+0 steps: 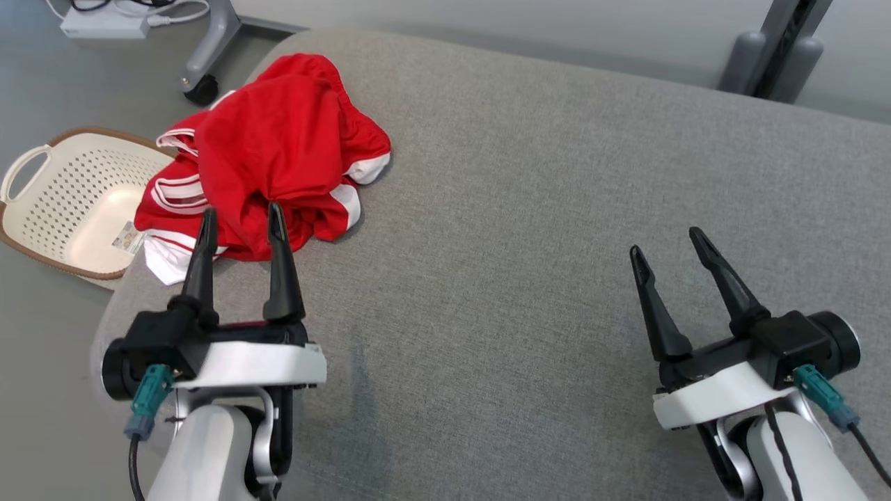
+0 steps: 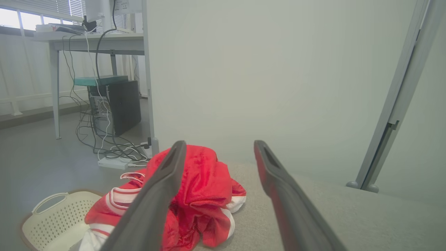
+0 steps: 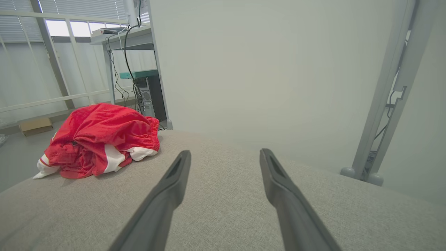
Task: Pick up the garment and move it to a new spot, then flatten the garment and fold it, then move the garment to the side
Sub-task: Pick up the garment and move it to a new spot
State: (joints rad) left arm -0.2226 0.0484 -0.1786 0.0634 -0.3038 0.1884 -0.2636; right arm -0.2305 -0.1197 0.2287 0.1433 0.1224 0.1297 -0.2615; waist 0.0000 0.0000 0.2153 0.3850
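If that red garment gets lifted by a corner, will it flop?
Probably flops: the garment lies crumpled in soft folds, so it should droop and unfurl. The thin, sheeny fabric looks light, maybe slippery. A push leftward might slide it off the cushion edge.

1. In the head view my left gripper (image 1: 241,210) stands in front of the garment (image 1: 278,139). Its fingers (image 1: 282,278) cover the near hem, and I cannot tell whether the tips touch cloth.
2. In the left wrist view one of those fingers (image 2: 153,202) hides the middle of the garment (image 2: 205,181).
3. The basket (image 1: 76,181) is cut by the left edge; the label (image 1: 127,236) inside it is too small to read.
4. The power strip (image 1: 104,26) is partly cut off: its cables run off the top edge.
5. My left forearm (image 1: 202,452) and right forearm (image 1: 800,459) both end at the bottom edge.
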